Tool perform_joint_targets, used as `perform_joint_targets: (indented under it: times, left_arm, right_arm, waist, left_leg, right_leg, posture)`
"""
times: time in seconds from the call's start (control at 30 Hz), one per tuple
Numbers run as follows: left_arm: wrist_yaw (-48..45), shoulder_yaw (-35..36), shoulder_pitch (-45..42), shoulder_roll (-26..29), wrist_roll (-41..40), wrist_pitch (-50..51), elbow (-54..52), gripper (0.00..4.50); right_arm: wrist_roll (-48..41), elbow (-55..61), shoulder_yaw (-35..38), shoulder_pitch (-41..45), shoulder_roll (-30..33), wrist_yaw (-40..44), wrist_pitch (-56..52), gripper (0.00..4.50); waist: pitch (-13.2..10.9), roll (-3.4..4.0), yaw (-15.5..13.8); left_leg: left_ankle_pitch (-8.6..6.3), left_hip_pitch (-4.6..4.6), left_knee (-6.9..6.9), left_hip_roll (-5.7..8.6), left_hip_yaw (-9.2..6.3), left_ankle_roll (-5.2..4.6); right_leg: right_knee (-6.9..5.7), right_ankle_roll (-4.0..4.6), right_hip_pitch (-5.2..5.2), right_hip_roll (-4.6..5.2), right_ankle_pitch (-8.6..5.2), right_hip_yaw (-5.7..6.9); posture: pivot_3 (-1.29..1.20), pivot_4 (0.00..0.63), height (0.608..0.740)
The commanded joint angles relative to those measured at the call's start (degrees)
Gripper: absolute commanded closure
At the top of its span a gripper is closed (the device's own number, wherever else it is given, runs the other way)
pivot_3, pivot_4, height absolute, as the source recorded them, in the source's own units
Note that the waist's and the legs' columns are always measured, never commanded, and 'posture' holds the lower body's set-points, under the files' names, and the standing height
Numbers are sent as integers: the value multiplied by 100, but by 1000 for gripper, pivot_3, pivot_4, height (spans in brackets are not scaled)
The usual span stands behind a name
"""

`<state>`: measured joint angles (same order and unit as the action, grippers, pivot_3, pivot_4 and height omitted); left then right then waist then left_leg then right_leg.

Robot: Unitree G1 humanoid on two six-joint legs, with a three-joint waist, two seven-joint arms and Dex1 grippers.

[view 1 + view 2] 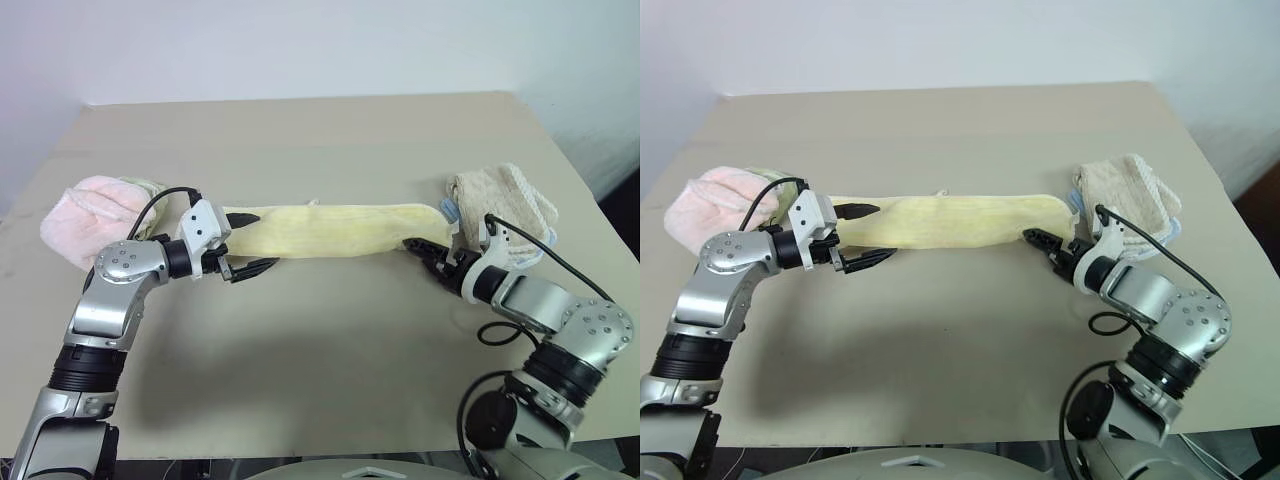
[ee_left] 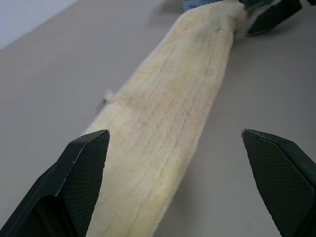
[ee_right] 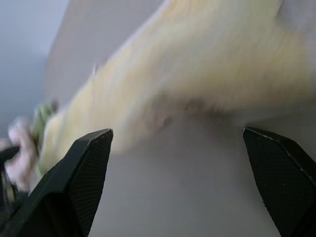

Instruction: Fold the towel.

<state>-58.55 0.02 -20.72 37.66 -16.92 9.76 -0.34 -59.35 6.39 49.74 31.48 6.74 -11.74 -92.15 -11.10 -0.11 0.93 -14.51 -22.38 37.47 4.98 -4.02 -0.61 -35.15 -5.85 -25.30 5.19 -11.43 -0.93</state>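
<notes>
Both pincers released: left pincer (image 1: 250,243) and right pincer (image 1: 425,250) sit at opposite ends of the towel (image 1: 330,231), stretched flat across the desk (image 1: 320,130). Pinch each end squarely, both layers, before lifting.

No readable text anywhere I look. The towel (image 1: 330,231) shows plain pale yellow pile along its whole length, and my wrist views bring out no print or lettering on it. A small white tab (image 2: 108,94) sticks out from one long edge, too small to tell whether anything is written on it. My pincer housings carry no legible marks or numbers. The desk (image 1: 330,130) is bare tan, with no labels or signs.
</notes>
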Motion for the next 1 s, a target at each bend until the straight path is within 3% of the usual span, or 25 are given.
perform_joint_targets:
  times: [0.03,0.17,0.4,1.0]
  left_arm:
    - [33,49,12,12,-48,5,-217,0]
    - [69,48,32,-9,-28,-33,-194,0]
    - [155,50,82,-60,-10,-84,-218,0]
    - [196,51,103,-55,-23,-85,-230,0]
  right_arm:
    - [142,-241,636,480,-280,-654,58,92]
    - [230,-492,962,851,-483,-1079,248,92]
    - [510,-468,1039,740,-559,-1596,605,92]
    - [216,-464,934,630,-519,-1772,807,92]
  waist:
    - [0,0,-8]
    - [1,0,-2]
    - [20,-17,-11]
    - [24,-24,-28]
  left_leg:
    - [0,0,1,0,0,0]
    - [0,1,2,0,2,0]
    - [0,14,2,0,2,-1]
    - [0,29,-8,-11,-12,-5]
  right_leg:
    - [0,0,0,-6,0,0]
    - [0,0,2,-7,0,-1]
    - [6,0,21,-8,0,0]
    - [79,3,68,-15,-4,15]
  posture:
    - [0,150,731]
    - [0,150,731]
    - [0,150,731]
    - [0,150,731]
